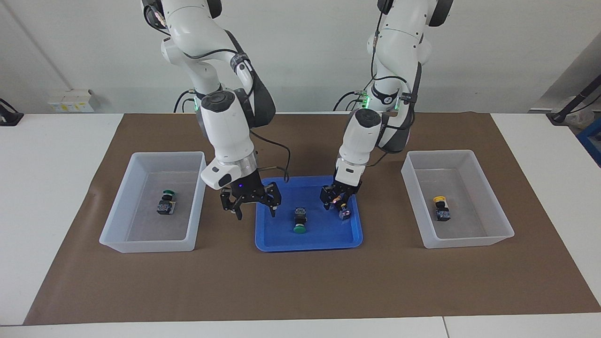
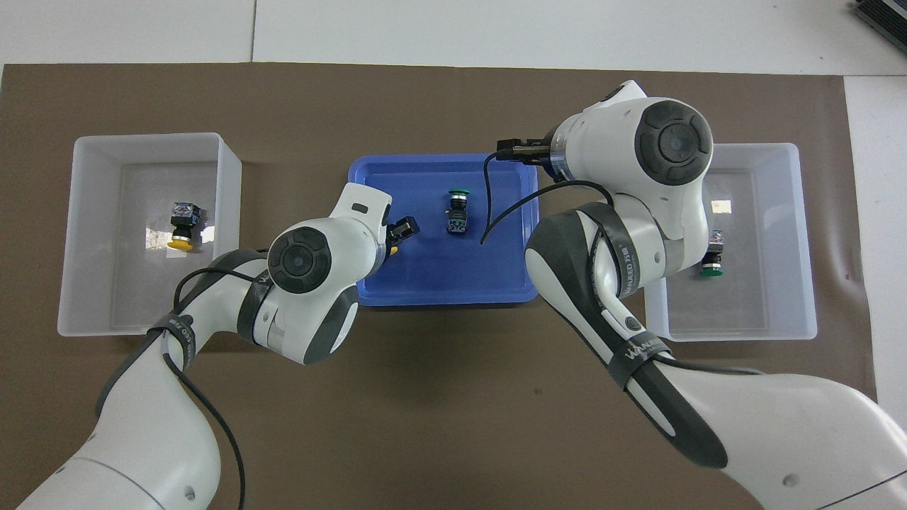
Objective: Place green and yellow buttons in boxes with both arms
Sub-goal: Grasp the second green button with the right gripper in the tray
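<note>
A shallow blue tray lies mid-table between two translucent white boxes. A green button lies in the tray; it also shows in the overhead view. My left gripper is down in the tray, closing on a yellow button, whose yellow cap peeks out in the overhead view. My right gripper is open and empty over the tray's edge toward the right arm's end. The box at the right arm's end holds a green button. The box at the left arm's end holds a yellow button.
Brown paper covers the table under the tray and boxes. In the overhead view my right arm hides part of the box at its end.
</note>
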Tool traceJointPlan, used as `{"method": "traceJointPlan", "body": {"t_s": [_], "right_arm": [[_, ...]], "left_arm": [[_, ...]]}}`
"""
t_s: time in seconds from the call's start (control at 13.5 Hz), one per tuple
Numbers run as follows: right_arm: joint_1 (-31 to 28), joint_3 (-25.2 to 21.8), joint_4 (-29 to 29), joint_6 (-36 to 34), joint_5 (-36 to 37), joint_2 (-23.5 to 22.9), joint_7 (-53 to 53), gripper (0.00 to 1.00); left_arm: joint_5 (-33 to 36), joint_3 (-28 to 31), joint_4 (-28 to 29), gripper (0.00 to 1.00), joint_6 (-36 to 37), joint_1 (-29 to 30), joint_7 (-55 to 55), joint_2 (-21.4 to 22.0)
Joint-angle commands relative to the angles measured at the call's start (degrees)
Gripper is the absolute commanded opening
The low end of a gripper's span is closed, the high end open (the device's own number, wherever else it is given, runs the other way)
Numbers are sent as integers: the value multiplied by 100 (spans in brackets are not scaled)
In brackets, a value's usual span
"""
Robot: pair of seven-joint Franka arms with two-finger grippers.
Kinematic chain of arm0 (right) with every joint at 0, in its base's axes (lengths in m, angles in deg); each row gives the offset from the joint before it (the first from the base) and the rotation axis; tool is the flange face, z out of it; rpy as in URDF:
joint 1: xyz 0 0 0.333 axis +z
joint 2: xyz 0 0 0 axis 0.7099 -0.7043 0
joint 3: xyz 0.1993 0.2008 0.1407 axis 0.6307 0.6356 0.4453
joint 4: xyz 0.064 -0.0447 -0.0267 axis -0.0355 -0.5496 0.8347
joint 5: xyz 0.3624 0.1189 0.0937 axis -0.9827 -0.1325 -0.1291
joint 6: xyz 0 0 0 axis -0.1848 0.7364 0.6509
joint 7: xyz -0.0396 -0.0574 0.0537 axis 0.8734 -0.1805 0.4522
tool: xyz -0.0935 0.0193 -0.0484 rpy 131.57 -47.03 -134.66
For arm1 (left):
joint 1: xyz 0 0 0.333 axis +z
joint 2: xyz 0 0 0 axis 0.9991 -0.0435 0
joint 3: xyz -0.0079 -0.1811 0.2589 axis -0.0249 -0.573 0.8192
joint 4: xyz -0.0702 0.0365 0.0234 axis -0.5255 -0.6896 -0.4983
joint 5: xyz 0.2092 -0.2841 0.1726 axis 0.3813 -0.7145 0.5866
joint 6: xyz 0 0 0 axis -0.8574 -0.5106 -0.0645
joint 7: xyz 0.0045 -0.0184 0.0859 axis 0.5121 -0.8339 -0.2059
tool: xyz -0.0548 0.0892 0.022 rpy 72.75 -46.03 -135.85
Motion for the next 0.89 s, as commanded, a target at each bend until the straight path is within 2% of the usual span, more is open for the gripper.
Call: {"method": "traceJointPlan", "body": {"t_s": [0.0, 0.22, 0.3, 0.67, 0.81], "right_arm": [[100, 12, 141, 389, -128, -310, -255, 100], [389, 74, 53, 978, -164, -661, -878, 100], [434, 74, 44, 1179, -155, -776, -923, 100], [575, 65, 62, 1217, 55, -1101, -845, 100], [627, 74, 1, 1129, 152, -1111, -853, 100]], "left_arm": [[59, 54, 123, 59, -258, -61, 122, -26], [59, 54, 123, 44, -416, -52, 113, -105], [59, 54, 123, 35, -417, -43, 95, -105], [68, 54, 123, 2, -417, -8, -62, -114], [68, 54, 123, 0, -408, -8, -186, -114]]}}
